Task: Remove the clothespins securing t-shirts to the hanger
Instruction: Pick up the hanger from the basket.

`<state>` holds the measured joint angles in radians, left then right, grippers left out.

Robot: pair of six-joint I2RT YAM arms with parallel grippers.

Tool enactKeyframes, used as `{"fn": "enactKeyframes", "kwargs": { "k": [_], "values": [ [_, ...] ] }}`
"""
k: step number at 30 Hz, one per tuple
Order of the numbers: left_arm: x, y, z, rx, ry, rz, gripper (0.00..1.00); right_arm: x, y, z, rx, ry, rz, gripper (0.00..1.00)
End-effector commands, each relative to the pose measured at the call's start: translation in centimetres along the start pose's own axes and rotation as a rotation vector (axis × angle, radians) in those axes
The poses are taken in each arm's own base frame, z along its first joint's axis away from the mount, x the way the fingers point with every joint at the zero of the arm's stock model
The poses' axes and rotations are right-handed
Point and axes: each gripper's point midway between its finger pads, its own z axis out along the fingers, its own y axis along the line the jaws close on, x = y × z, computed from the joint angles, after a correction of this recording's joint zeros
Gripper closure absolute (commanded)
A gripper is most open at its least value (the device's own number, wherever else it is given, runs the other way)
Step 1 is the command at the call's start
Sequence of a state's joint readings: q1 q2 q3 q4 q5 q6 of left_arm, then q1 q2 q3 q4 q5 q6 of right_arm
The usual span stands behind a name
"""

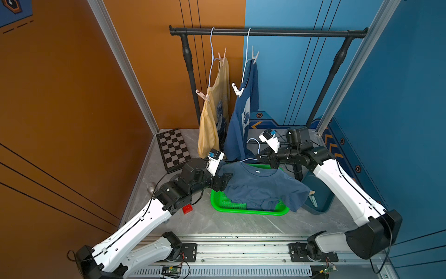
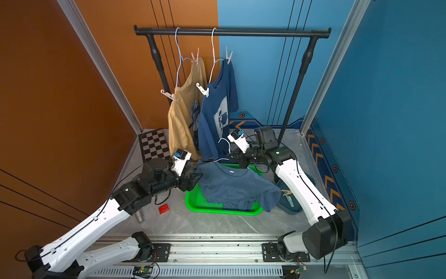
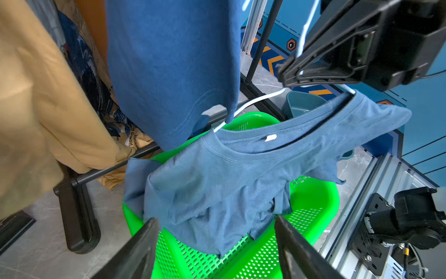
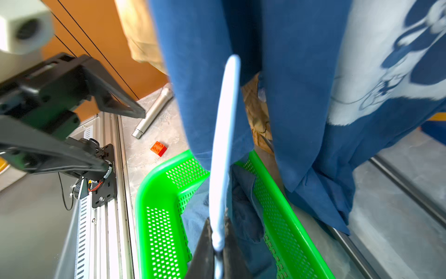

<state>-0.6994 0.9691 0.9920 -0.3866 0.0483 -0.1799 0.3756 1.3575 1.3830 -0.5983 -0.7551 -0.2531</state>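
Slate-blue in colour, the plain t-shirt (image 1: 260,186) drapes from a white hanger (image 4: 224,145) over the green basket (image 1: 248,212) at the middle of the counter (image 1: 217,224), and we see the right gripper (image 4: 218,244), at one o'clock of it, pressed together on the hanger's wire. The left gripper (image 3: 214,221) hangs at nine o'clock, just beside the sleeve, its jaws spread wide. At twelve o'clock we find the yellow t-shirt (image 1: 210,125) and the navy t-shirt (image 1: 239,125) hanging on the rail (image 1: 289,33), each pinned by two clothespins (image 1: 224,54), and two more clothespins show at four o'clock by the plain shirt's far sleeve edge.
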Motion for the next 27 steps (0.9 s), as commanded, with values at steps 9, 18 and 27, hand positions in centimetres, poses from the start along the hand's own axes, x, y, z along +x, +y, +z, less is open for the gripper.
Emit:
{"fn": "enactKeyframes", "kwargs": {
  "k": [9, 18, 27],
  "values": [
    [-3.8, -1.5, -3.2, 0.104, -0.107, 0.194, 0.15, -3.8, 6.9, -5.3, -0.130, -0.173, -0.087, 1.00],
    [-1.2, 1.7, -4.2, 0.055, -0.080, 0.286, 0.08, -5.2, 8.1, -5.9, -0.187, -0.205, -0.156, 1.00],
    [2.2, 6.2, -2.5, -0.022, -0.043, 0.325, 0.09, -5.8, 8.7, -6.0, -0.215, -0.226, -0.254, 1.00]
  ]
}}
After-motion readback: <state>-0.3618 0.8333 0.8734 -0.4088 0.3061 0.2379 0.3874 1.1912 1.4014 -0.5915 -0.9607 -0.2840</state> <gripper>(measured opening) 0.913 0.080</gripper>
